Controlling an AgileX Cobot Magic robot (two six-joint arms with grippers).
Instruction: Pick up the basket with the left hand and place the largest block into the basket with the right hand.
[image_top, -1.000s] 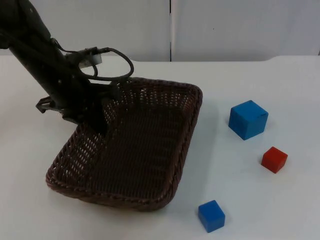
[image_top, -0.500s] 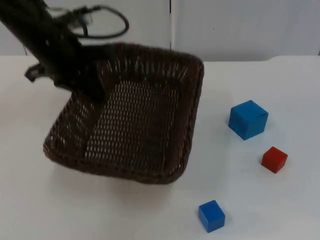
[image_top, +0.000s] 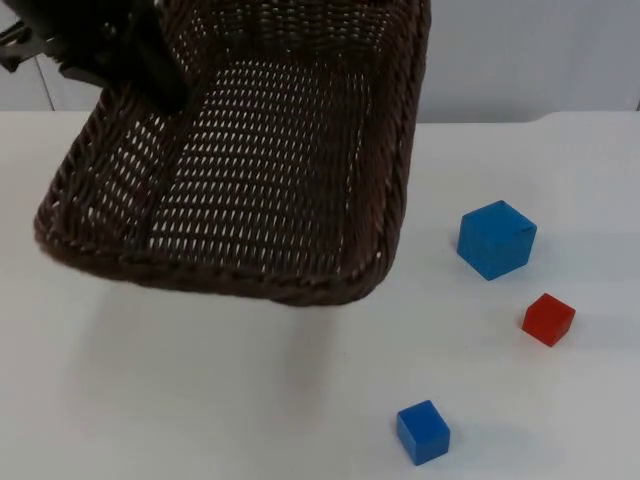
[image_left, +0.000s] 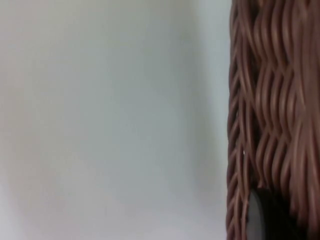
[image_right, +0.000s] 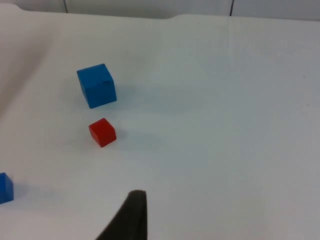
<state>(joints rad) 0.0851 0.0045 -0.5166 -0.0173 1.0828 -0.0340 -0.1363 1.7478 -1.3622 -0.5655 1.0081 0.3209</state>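
Note:
A dark brown wicker basket (image_top: 250, 170) hangs tilted above the table's left half, its near rim lowest. My left gripper (image_top: 150, 72) is shut on the basket's far-left wall; the left wrist view has that woven wall (image_left: 270, 100) close up. The largest block, a blue cube (image_top: 496, 239), rests on the table to the right of the basket, also seen as the big blue cube (image_right: 97, 85) in the right wrist view. My right gripper (image_right: 131, 216) waits high over the table's right side, well away from the blocks.
A red cube (image_top: 548, 319) (image_right: 102, 132) lies just in front of the big blue one. A small blue cube (image_top: 423, 431) (image_right: 4, 187) sits near the front edge. The white table (image_top: 200, 400) meets the grey partition wall (image_top: 530, 60) behind.
The left arm has lifted the basket off the table, up and back; it now hangs in the air. The three cubes have not moved.

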